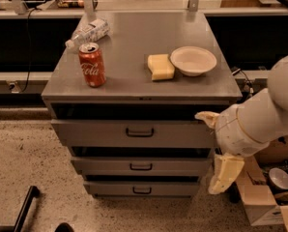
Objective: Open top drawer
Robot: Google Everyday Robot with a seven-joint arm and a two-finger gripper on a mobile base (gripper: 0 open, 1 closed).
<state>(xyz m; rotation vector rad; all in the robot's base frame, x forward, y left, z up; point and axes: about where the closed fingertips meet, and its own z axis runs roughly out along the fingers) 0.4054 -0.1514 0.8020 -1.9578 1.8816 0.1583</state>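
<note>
The top drawer [95, 133] is the tallest grey front of the three on the metal cabinet, with a small dark bar handle [139, 132] at its centre. Its front stands under a dark gap below the cabinet top, and none of its interior shows. My gripper [216, 145] is at the right end of the top drawer's front, on the white arm coming in from the right. Its two cream fingers stand apart, one short fingertip [206, 117] level with the drawer's top edge and one long finger [225, 173] hanging down beside the lower drawers. It holds nothing.
On the cabinet top [134, 47] stand a red cola can [92, 65], a lying plastic bottle [88, 32], a yellow sponge [160, 66] and a white bowl [193, 60]. Two shallower drawers [140, 166] sit below. Cardboard boxes [260, 202] fill the floor at right.
</note>
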